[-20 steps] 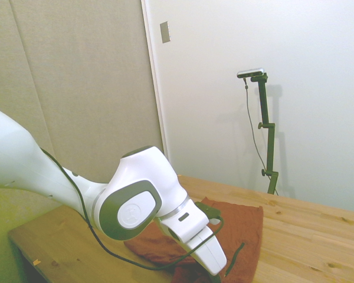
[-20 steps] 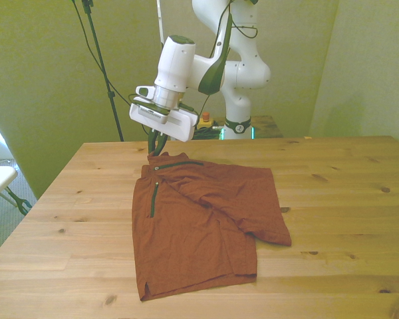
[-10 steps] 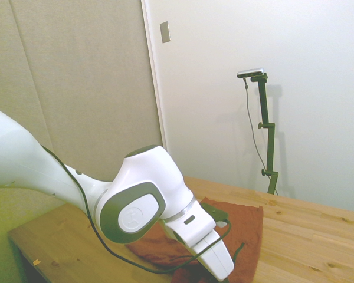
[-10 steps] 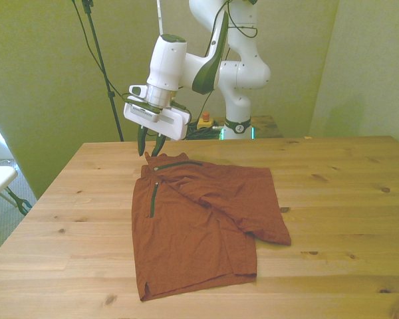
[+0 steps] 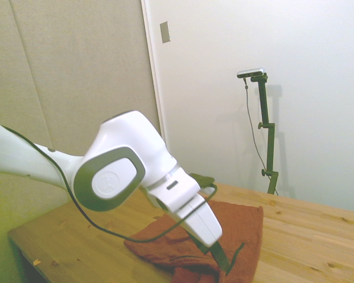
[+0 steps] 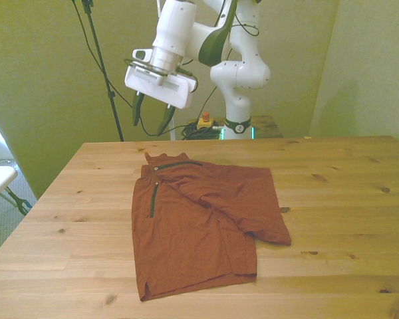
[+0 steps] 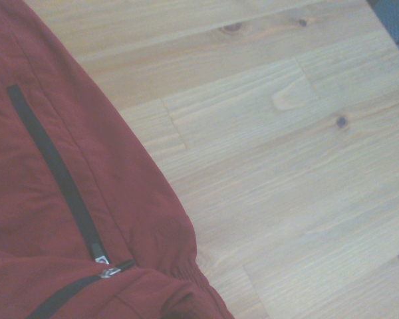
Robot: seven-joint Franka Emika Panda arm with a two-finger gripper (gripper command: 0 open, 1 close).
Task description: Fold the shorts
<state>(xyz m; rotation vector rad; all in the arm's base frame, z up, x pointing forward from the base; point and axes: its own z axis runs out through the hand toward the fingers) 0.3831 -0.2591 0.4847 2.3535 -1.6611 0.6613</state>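
Front view shows the gripper [image 6: 150,114] hanging in the air above the table's [image 6: 346,199] far edge, its fingers [image 6: 136,109] spread apart and holding nothing, while the shorts [image 6: 203,222] (rust-orange, one leg folded across the other) lie flat on the wood below, towards the front view's left.

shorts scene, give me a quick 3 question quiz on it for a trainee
1. True or false: the gripper is clamped on the shorts.
2. Multiple choice: the shorts lie A) spread in a single flat layer, B) partly folded over on themselves, C) hanging off the table edge.
3. On which side of the front view are the dark pocket zips?

Key: 1. False, it hangs open above the table, holding nothing. 2. B. 3. The front view's left.
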